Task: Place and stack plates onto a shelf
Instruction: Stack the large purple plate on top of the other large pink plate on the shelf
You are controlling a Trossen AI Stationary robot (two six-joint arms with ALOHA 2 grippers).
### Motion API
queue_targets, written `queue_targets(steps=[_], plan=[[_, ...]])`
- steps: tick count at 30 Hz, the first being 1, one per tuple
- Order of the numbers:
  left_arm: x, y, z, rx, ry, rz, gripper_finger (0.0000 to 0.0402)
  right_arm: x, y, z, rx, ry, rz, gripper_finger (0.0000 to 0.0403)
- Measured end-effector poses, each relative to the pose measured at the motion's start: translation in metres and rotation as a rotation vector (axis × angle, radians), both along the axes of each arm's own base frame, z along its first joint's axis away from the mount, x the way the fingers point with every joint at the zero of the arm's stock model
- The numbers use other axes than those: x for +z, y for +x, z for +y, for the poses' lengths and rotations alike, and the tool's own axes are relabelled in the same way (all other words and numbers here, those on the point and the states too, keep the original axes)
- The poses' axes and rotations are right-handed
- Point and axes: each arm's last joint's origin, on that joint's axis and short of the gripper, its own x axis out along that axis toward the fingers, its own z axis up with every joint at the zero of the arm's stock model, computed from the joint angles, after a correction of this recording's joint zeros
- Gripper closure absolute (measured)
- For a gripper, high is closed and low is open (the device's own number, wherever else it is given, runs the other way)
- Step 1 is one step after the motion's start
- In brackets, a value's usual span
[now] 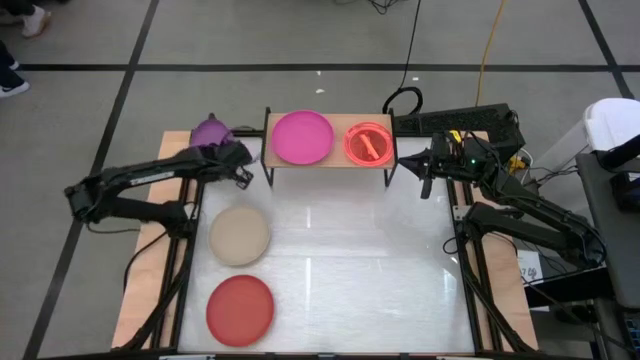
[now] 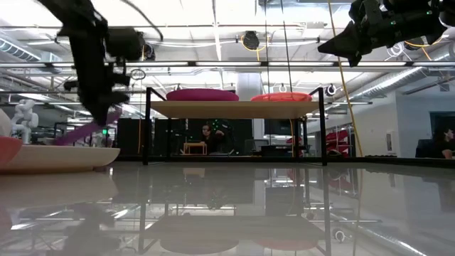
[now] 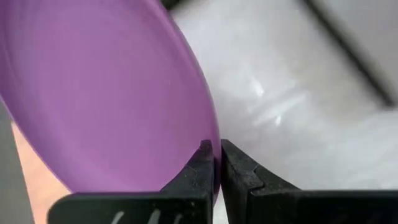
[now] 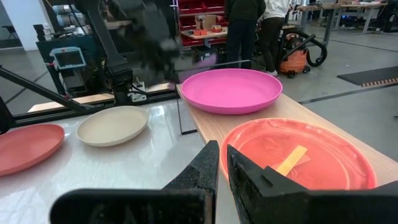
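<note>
The left gripper (image 3: 216,163) is clamped on the rim of the round purple plastic plate (image 3: 106,93), tilted, just off the left end of the light-wood shelf on black legs (image 1: 335,160). Beyond it sit the magenta plate (image 1: 302,136) and translucent orange plate (image 1: 369,143). The right gripper (image 4: 221,163), closed and empty, hovers at the shelf's right end.

Plates and shelf, as you're seeing them now

Magenta plate (image 1: 302,137) and translucent orange plate (image 1: 369,144) are sitting side by side on the shelf (image 1: 338,159); purple plate (image 1: 211,131) is tilting beside it; beige plate (image 1: 239,236) and red plate (image 1: 240,308) are lying flat on the counter (image 1: 350,270).
</note>
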Motion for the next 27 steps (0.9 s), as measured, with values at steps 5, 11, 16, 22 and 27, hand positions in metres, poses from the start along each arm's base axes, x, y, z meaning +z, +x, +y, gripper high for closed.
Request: queue_targets(steps=[5, 11, 16, 22, 27], plan=[[0.057, 0.0, -0.008, -0.09, 0.147, -0.189, 0.0391, 0.0, 0.0, 0.0, -0.002, -0.001, 0.0, 0.0383], [0.139, 0.01, -0.022, -0.366, 0.359, -0.452, 0.0391, 0.0, 0.0, 0.0, -0.004, -0.002, 0.0, 0.0383], [0.181, 0.042, -0.035, -0.659, 0.456, -0.525, 0.0391, 0.003, 0.001, -0.001, -0.004, -0.027, -0.028, 0.0383], [0.17, 0.108, -0.043, -0.969, 0.396, -0.214, 0.0391, 0.006, 0.001, -0.001, -0.004, -0.039, -0.053, 0.0383], [0.143, 0.148, -0.04, -1.087, 0.285, 0.006, 0.0387, 0.006, 0.001, -0.001, -0.002, -0.036, -0.051, 0.0383]])
